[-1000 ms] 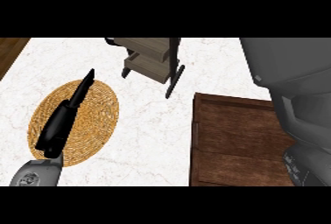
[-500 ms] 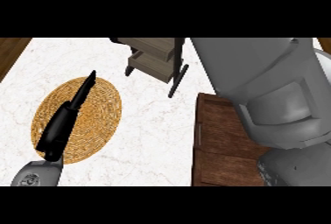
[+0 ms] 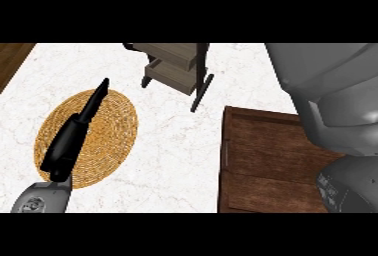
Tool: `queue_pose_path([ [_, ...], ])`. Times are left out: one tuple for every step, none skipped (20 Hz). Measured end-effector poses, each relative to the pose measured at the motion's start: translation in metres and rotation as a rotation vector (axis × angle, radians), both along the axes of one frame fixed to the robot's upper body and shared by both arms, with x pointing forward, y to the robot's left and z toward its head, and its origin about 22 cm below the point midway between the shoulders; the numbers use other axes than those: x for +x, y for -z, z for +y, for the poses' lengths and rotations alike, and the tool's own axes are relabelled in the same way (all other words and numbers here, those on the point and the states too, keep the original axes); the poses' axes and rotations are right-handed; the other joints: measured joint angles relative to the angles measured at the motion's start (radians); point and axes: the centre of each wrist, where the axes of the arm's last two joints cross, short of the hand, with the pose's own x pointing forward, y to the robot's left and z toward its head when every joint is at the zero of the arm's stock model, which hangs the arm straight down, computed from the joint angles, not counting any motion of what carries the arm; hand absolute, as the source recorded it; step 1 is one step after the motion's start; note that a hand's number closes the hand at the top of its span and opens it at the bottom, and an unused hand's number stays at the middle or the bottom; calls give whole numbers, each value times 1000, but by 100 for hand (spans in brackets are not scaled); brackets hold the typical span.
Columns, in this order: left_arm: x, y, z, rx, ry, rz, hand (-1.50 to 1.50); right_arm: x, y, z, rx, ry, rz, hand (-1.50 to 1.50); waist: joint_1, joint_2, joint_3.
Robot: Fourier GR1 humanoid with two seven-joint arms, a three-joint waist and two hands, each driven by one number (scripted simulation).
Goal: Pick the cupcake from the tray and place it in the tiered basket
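A white marble counter [image 3: 177,165] with faint grey veins fills most of the view. On its left part lies a round woven mat [image 3: 111,130], golden-brown, its fibre coiled in rings from the middle outwards; it lies flat on the marble. Beyond the counter's far left edge shows a strip of brown wood [image 3: 10,57].

Text check | I can read no words, numbers or brands in this view | round mark on the left forearm [image 3: 33,203]: too small for me to make out | pale specks on the right arm's dark panel [image 3: 336,187]: not legible
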Motion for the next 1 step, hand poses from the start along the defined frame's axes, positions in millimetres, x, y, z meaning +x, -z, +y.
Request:
queue_pose_path([
  [0, 1, 1, 1, -4, 2, 0, 3, -2, -9, 10, 43, -14, -150, -6, -1, 0],
])
